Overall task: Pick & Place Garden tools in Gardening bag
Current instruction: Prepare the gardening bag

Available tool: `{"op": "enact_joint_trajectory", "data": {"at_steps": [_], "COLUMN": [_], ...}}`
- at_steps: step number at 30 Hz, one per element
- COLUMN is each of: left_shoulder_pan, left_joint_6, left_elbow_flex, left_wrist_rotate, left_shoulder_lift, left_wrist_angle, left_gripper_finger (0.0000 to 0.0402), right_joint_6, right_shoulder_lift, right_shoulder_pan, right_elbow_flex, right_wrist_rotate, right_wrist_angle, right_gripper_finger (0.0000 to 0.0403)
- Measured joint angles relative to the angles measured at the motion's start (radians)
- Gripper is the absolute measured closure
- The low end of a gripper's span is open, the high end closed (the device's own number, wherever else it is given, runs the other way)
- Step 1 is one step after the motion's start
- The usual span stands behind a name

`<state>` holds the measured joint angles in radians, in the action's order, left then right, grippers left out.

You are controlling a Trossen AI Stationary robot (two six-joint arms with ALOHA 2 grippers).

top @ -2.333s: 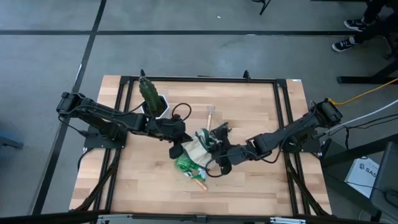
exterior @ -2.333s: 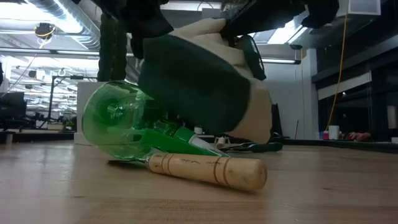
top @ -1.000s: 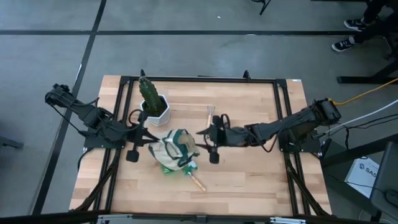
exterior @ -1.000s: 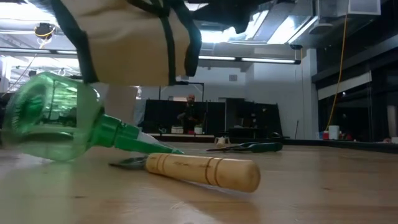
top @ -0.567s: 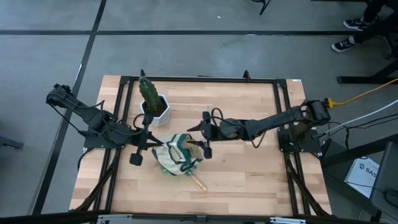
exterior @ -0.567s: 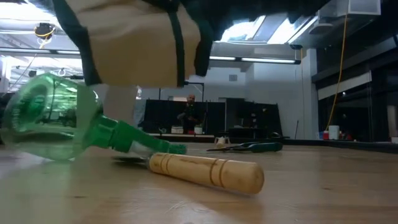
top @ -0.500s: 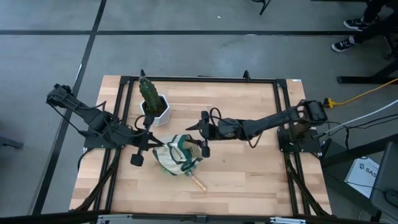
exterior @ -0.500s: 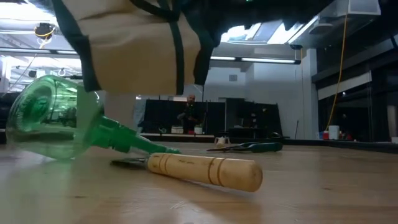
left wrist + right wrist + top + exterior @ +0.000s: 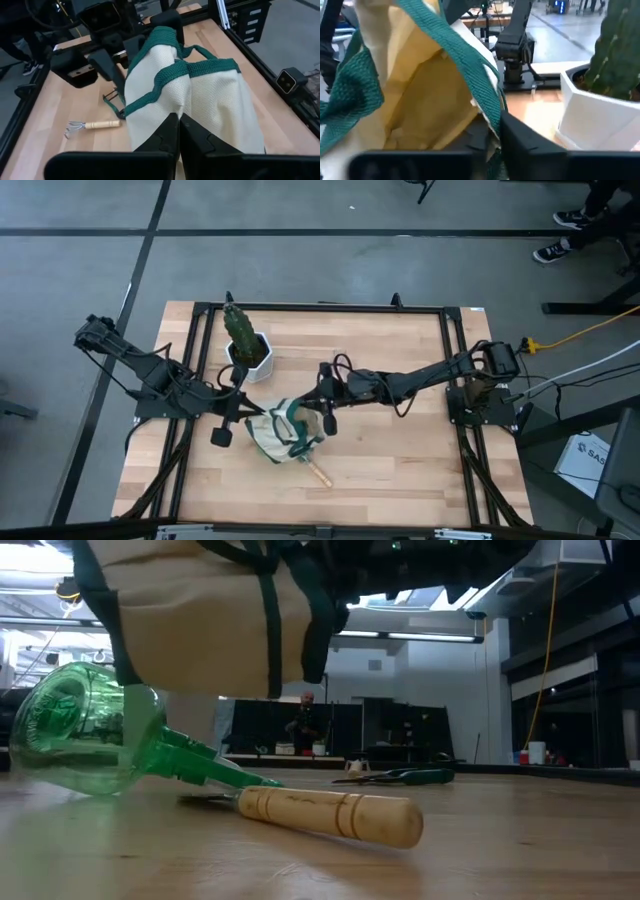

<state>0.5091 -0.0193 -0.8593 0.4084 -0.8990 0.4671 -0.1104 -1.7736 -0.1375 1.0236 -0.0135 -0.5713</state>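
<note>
Gardening bag (image 9: pixel 277 435) hanging mid-table, lifted off the wood, pinched at its cream fabric by the left gripper (image 9: pixel 178 131) with jaws closed and by the right gripper (image 9: pixel 325 412) clamped on the green trim at the opposite edge. Spray bottle (image 9: pixel 95 730) tipped over right underneath, trowel (image 9: pixel 330 816) lying just beside its nozzle. Pruning shears (image 9: pixel 398 777) further back. Cactus pot (image 9: pixel 248 353) near the back-left rail, small rake (image 9: pixel 93 125) beyond the bag. Plenty of bare table (image 9: pixel 400 470) on the right.
</note>
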Motion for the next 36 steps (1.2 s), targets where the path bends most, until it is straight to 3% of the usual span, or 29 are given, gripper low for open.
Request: {"op": "enact_joint_trajectory", "data": {"at_steps": [2,6,15,26,30,36], "left_shoulder_pan": [0.000,0.000,0.000,0.000,0.000,0.000], "left_joint_6": [-0.025,-0.087,-0.211,-0.280,-0.286,-0.286], "left_elbow_flex": [0.000,0.000,0.000,0.000,0.000,0.000], "left_wrist_rotate": [0.000,0.027,0.070,0.071,0.071,0.071], "left_shoulder_lift": [0.000,0.000,0.001,0.001,0.001,0.001], "left_wrist_angle": [0.000,-0.001,0.016,0.086,0.088,0.091], "left_gripper_finger": [0.0393,0.0387,0.0342,0.0285,0.0276,0.0272], "right_joint_6": [-0.035,-0.099,-0.217,-0.573,-0.630,-0.667], "right_shoulder_lift": [0.025,0.119,0.374,0.621,0.654,0.640], "right_shoulder_pan": [0.000,-0.002,0.005,0.051,0.051,0.046], "right_elbow_flex": [0.000,0.000,0.001,0.001,0.001,0.001], "right_wrist_rotate": [0.000,-0.008,-0.049,-0.053,-0.012,-0.002], "right_wrist_angle": [0.030,0.178,0.668,1.294,1.432,1.476], "right_gripper_finger": [0.0392,0.0396,0.0398,0.0399,0.0399,0.0400]}}
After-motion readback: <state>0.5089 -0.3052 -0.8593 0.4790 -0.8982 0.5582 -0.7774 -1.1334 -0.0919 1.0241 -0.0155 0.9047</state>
